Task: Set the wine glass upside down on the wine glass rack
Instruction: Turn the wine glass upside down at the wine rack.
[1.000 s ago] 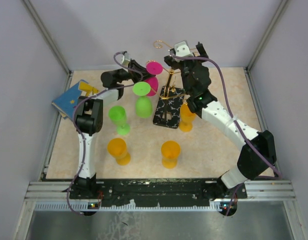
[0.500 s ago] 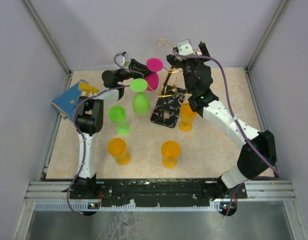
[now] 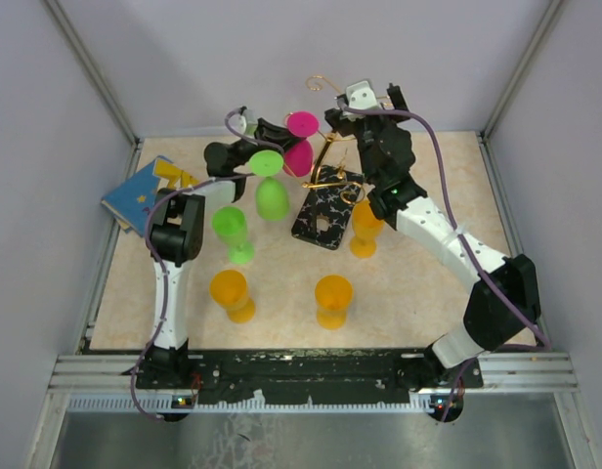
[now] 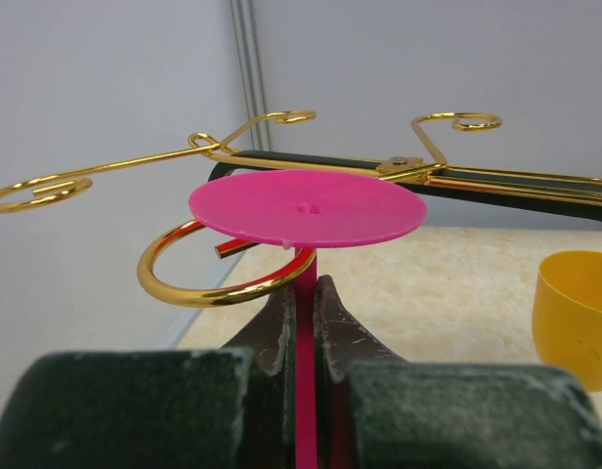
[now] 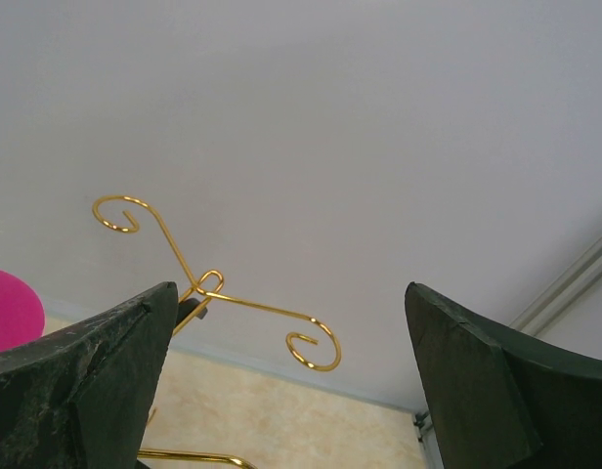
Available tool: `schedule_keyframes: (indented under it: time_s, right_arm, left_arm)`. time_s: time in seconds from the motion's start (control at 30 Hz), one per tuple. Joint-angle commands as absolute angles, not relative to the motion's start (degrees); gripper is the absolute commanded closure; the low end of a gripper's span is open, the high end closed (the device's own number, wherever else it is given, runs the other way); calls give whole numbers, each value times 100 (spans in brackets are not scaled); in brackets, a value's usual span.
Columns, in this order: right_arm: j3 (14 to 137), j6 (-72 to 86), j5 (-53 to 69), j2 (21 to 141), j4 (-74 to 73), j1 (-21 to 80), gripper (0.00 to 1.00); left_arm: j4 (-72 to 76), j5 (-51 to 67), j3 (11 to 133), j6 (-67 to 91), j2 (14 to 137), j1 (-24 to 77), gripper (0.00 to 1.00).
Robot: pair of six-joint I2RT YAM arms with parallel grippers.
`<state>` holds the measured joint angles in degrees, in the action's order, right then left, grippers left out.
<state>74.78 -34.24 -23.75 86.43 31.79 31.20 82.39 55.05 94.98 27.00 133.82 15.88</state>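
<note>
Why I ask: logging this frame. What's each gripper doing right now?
Left gripper: shut on the pink wine glass, at its stem.
Right gripper: open around the wine glass rack's top wires, not clamped.

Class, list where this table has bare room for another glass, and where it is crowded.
Bare: between the near-right orange glass and the right arm; the table at its far right corner. Crowded: around the wine glass rack and the standing green glass.

Six wine glasses on or over the counter: three orange glasses (image 3: 231,291) (image 3: 332,298) (image 3: 365,230); two green glasses (image 3: 270,197) (image 3: 233,231); one pink glass (image 3: 302,125); one gold wire rack (image 3: 321,217); one blue box (image 3: 135,195).
</note>
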Motion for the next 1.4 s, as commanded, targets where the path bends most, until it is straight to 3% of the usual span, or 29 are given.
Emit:
schedule_keyframes:
  time_s: [0.0, 0.83, 1.37]
  right_arm:
    - [7494, -3307, -2329, 8524, 3418, 3067, 1]
    - [7561, -3303, -2292, 8593, 3428, 3063, 1]
    - [7673, -3181, -2259, 8675, 3256, 3070, 1]
  left_arm:
    - [8313, 5048, 9202, 2521, 13121, 1521, 100]
    - [8649, 4187, 8716, 2374, 12850, 1479, 100]
    - [8809, 4841, 8336, 2268, 12541, 1371, 100]
